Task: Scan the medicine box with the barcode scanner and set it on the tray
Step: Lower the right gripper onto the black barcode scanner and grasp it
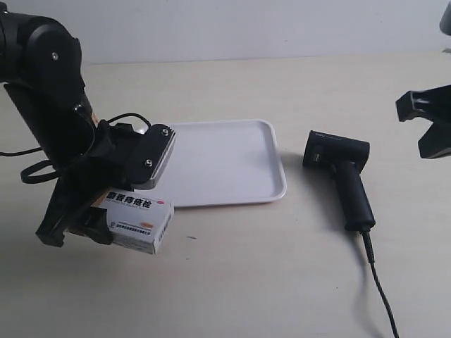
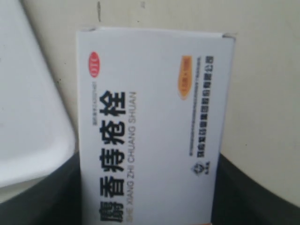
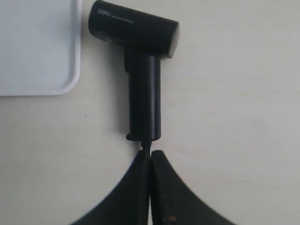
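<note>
The medicine box point(image 1: 137, 222) is a white carton with black Chinese text, and the left gripper point(image 1: 106, 218) is shut on it, low over the table off the tray's near corner. In the left wrist view the medicine box point(image 2: 154, 117) fills the frame, with the left gripper point(image 2: 150, 192) pressing dark fingers against both long sides. The white tray point(image 1: 278, 190) lies mid-table with nothing on it. The black barcode scanner point(image 1: 345, 176) lies flat beside the tray. The right gripper point(image 3: 150, 157) is shut on nothing and hovers over the end of the barcode scanner point(image 3: 143, 70) handle.
A thin black cable point(image 1: 380, 282) runs from the scanner handle toward the table's front edge. A tray corner shows in both wrist views, as the tray point(image 2: 28, 117) and the tray point(image 3: 37, 47). The right gripper point(image 1: 423, 123) sits at the exterior view's right edge.
</note>
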{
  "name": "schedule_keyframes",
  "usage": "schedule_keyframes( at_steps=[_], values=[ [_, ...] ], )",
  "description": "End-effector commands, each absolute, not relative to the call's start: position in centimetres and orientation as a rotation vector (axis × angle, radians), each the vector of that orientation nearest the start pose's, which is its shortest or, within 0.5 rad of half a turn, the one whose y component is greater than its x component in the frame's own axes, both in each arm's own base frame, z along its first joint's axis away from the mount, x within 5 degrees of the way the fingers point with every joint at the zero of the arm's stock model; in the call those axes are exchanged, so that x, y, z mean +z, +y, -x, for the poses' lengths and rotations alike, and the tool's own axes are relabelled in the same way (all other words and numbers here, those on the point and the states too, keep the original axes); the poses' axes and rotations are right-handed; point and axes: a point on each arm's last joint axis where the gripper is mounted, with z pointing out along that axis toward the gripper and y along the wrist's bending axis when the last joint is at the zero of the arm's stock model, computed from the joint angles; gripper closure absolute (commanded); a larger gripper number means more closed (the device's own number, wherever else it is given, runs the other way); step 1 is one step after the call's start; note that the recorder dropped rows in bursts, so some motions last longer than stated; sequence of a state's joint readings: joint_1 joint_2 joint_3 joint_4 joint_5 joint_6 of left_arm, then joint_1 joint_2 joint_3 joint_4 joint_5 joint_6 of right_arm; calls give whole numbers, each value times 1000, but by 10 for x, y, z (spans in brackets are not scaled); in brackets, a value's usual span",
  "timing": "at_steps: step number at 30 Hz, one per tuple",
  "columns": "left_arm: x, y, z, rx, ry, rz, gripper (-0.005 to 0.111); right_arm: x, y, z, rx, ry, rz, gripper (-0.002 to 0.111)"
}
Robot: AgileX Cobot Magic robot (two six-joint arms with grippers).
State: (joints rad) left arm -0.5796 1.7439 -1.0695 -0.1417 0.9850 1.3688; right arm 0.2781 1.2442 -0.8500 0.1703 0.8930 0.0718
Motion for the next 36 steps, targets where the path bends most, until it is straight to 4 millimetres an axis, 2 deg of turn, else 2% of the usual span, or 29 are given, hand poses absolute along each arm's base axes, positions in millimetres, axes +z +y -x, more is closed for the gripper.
schedule_keyframes(
  at_steps=[1, 4, 9, 12, 19, 24, 28, 36],
  values=[
    [192, -182, -250, 250, -2053, 2488, 107, 245, 78, -227, 288, 2841, 157, 97],
    [194, -186, -250, 290, -2105, 2487, 107, 231, 81, -238, 289, 2865, 139, 81],
    [194, -186, -251, 282, -2115, 2496, 107, 209, 88, -253, 338, 2882, 66, 44],
    [194, -186, -252, 279, -2118, 2499, 107, 198, 93, -260, 395, 2883, 9, 34],
    [194, -187, -253, 272, -2127, 2505, 107, 173, 98, -278, 394, 2906, -15, 35],
    [194, -187, -254, 265, -2136, 2513, 107, 167, 104, -292, 401, 2958, 21, 35],
    [194, -188, -255, 258, -2144, 2520, 107, 161, 106, -297, 406, 2966, 35, 35],
    [194, -188, -257, 239, -2163, 2537, 107, 138, 109, -303, 421, 2983, 61, 35]
  ],
)
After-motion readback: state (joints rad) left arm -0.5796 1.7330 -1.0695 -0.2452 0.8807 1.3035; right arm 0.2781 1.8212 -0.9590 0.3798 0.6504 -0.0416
